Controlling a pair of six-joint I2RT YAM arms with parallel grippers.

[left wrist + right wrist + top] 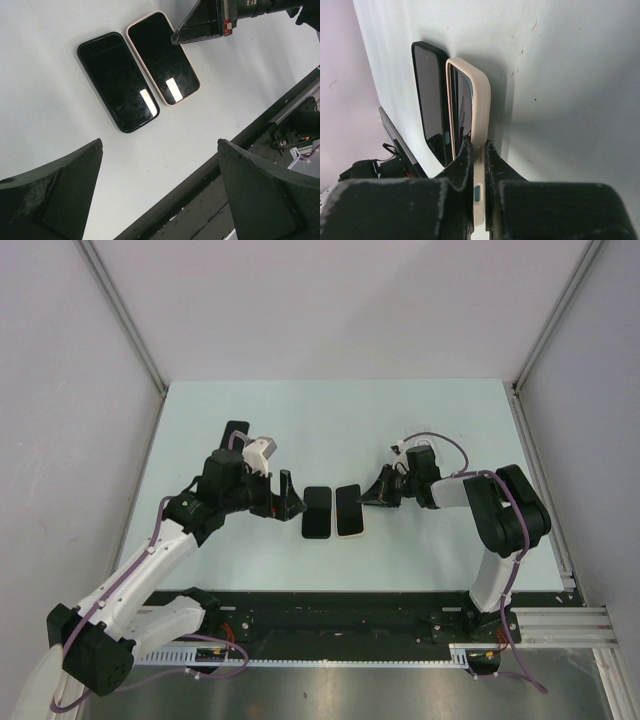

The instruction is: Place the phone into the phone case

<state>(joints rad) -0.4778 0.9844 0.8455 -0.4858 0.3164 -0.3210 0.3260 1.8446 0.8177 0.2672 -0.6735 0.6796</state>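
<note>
A black phone (pixel 317 512) lies flat on the pale table, screen up. Right beside it lies a cream phone case (pixel 349 510) with a dark glossy face inside its rim. Both show in the left wrist view, the black phone (pixel 118 81) and the cream case (pixel 162 57). My right gripper (pixel 368 498) is shut on the cream case's right long edge. In the right wrist view the cream wall (pixel 481 100) sits pinched between the fingertips of the right gripper (pixel 478 147). My left gripper (pixel 290 502) is open and empty, just left of the black phone (pixel 430 95). Its fingers (pixel 55 200) hover above bare table.
The table's black front rail (pixel 210 175) runs along the table's front edge. The right gripper's dark finger (pixel 200 25) reaches into the left wrist view over the cream case's right long edge. Grey walls enclose the table (pixel 330 410) on three sides.
</note>
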